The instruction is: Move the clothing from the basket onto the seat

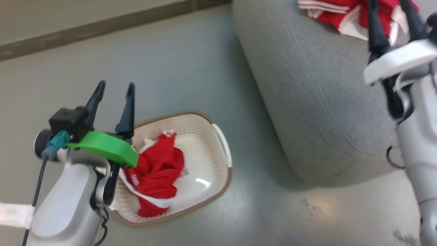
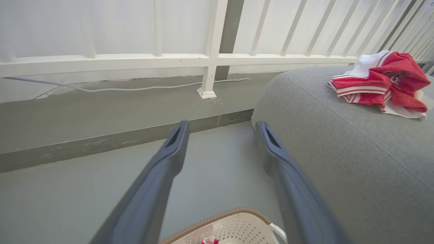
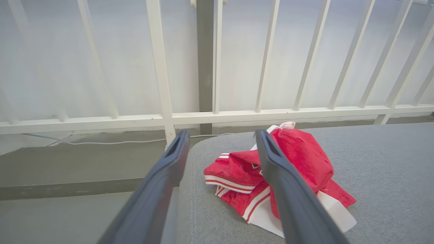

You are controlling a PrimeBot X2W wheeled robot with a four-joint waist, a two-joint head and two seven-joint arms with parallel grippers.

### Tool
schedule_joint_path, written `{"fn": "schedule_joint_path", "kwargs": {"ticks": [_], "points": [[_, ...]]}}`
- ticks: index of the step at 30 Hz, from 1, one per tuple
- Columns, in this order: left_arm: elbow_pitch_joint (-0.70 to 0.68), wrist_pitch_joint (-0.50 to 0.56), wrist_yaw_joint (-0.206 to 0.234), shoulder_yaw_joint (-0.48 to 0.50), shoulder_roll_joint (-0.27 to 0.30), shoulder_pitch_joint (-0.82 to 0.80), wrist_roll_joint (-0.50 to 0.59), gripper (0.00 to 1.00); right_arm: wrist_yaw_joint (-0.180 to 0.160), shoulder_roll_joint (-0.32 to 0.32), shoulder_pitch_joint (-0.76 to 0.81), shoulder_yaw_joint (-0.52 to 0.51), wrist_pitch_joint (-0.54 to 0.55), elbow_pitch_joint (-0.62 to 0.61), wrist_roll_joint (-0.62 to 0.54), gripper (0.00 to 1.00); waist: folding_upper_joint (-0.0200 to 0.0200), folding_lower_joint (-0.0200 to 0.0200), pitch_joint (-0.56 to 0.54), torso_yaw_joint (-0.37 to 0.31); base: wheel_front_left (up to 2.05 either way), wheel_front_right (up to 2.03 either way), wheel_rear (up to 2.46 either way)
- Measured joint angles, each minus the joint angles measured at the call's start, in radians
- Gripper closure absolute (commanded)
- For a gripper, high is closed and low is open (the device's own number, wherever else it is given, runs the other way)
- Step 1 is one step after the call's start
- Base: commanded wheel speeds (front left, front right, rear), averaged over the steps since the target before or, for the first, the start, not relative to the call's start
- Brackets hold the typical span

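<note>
One crumpled red garment with white trim (image 1: 155,174) lies in the cream basket (image 1: 223,143) on the floor at lower left. Another red and white piece of clothing (image 1: 348,15) rests on the grey seat (image 1: 317,102) at upper right, also seen as a heap (image 3: 298,162) and a heap (image 2: 383,81). My left gripper (image 1: 114,90) hangs open above the basket's left rim, nothing between its fingers (image 2: 169,152). My right gripper (image 1: 392,12) stands open above the seat, just short of the garment there, fingers (image 3: 271,159) empty.
A white railing (image 3: 162,84) with a grey post runs behind the seat, above a raised grey ledge with a white cable (image 2: 135,88) along it. Grey floor (image 1: 191,61) lies between basket and seat.
</note>
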Motion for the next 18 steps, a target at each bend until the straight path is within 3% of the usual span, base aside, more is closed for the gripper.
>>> {"fn": "schedule_joint_path", "kwargs": {"ticks": [10, 18], "points": [[0.016, 0.000, 0.017, 0.078, -0.015, 0.106, -0.003, 0.00, -0.003, 0.085, 0.182, 0.029, 0.000, -0.056, -0.008, 0.00, 0.0000, 0.0000, -0.103, 0.103, 0.00, 0.00, 0.00], [-0.017, 0.000, 0.029, 0.170, -0.028, 0.229, 0.023, 0.00, -0.030, 0.150, 0.334, 0.071, 0.000, -0.106, -0.033, 0.00, 0.0000, -0.0001, -0.198, 0.173, 0.00, 0.00, 0.00]]}}
